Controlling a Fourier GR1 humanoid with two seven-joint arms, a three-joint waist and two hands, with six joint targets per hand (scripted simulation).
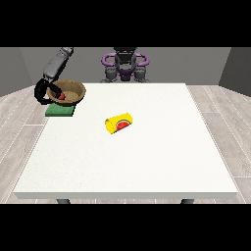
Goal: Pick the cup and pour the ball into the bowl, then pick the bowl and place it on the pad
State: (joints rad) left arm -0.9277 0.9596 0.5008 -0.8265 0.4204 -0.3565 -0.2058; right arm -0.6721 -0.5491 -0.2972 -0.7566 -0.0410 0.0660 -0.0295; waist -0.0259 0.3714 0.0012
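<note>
A brown bowl (68,91) is over the far edge of the green pad (60,112) at the table's far left corner. Whether it touches the pad I cannot tell. A red ball (62,96) shows inside the bowl. The black hand at the view's left (43,92) has its fingers curled round the bowl's left rim. A yellow cup (119,122) lies on its side near the table's middle, the red picture on its side facing the camera. No hand shows at the view's right.
The white table (147,162) stretches wide in front of and to the right of the cup. The robot's torso (125,66) stands behind the far edge. The pad lies close to the table's left edge.
</note>
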